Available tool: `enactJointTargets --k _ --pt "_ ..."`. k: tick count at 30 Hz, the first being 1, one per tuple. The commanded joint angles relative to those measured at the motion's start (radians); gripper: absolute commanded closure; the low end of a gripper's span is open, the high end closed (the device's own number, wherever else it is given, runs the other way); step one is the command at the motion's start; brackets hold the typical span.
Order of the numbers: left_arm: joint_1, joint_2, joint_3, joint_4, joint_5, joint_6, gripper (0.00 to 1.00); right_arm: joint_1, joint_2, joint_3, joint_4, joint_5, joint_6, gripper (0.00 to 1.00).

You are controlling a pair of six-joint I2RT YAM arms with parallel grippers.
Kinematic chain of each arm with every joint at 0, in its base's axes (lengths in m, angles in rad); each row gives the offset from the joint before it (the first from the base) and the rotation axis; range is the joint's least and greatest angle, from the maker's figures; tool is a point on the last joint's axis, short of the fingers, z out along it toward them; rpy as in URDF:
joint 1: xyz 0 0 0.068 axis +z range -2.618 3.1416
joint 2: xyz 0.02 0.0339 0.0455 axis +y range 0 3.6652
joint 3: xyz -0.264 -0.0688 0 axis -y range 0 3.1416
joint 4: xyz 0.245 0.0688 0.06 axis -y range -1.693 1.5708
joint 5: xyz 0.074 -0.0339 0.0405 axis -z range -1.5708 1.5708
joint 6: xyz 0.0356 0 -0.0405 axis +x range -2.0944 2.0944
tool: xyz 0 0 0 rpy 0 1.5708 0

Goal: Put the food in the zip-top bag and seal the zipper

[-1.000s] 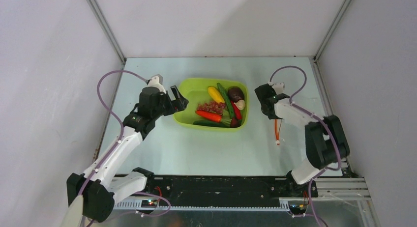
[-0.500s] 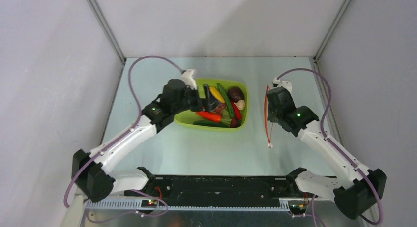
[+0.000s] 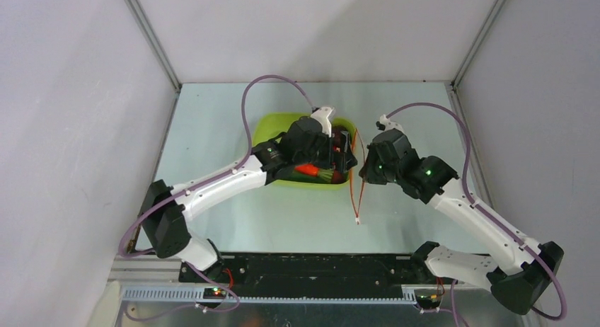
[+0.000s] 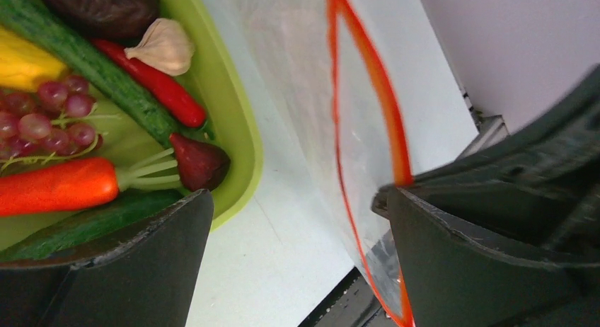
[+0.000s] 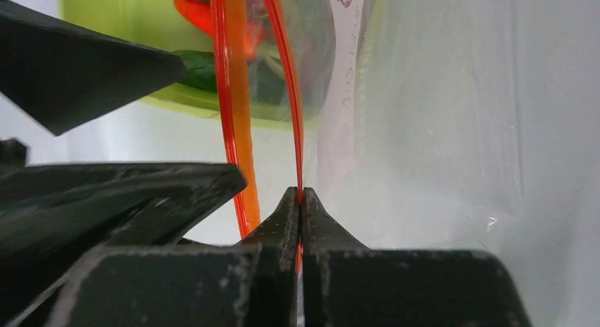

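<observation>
1. The zip-top bag [image 4: 297,72] hangs limp and clear from the right claw [image 5: 301,203], which is pinched fully closed on one strip of the zipper [image 5: 286,79].
2. The zipper's second orange-red strip bows away just left of those closed tips, so the mouth stands parted.
3. A white label [image 5: 348,93] lies on the plastic up and to the right of the right claw's tips. Faint print runs along it, too blurred to read, and a small reddish mark at its top edge is also illegible.
4. The left claw [image 4: 293,199] has its jaws spread wide with nothing gripped. The bag's mouth lies just past its right finger; whether that finger touches the zipper cannot be told.
5. All the food lies in the lime-green tray [image 4: 244,139], past the left claw's left finger:
   - nearest are the carrot [image 4: 56,187] and a dark red piece [image 4: 200,161];
   - beyond them are the grapes [image 4: 56,115], cucumber [image 4: 85,58], chili [image 4: 152,79], garlic [image 4: 166,45], lemon [image 4: 21,61] and maroon ball [image 4: 102,5].
6. From above, the tray's right edge sits just beside the bag, between the two claws, and the bag's near strip overlaps the rim.
7. The pale table runs from both claws toward the arm bases, with grey walls [image 3: 78,129] closing the left, right and far sides.
</observation>
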Motion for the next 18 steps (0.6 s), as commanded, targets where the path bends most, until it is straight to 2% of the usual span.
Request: enactJointTargets --k 1,2,6,10,15,18 --pt "-0.009 0.018 0.045 -0.087 -0.057 -0.027 0.02 0.009 -0.017 0.072 0.016 -0.05 0.057 1.0" --pt "-0.012 0.017 0.036 -0.091 -0.067 -0.036 0.03 0.013 -0.017 0.072 0.018 -0.064 0.066 1.0" --pt "-0.014 0.001 0.0 -0.082 -0.093 -0.049 0.27 0.032 -0.02 0.073 0.043 -0.082 0.077 1.0" --pt "-0.015 0.003 0.024 -0.11 -0.135 -0.014 0.36 0.06 -0.032 0.073 0.09 -0.112 0.069 1.0" --pt "-0.014 -0.008 0.018 -0.094 -0.123 -0.015 0.45 0.082 -0.048 0.073 0.108 -0.095 0.066 1.0" --pt "-0.015 -0.014 0.015 -0.104 -0.109 -0.022 0.57 0.093 -0.045 0.073 0.138 -0.1 0.062 1.0"
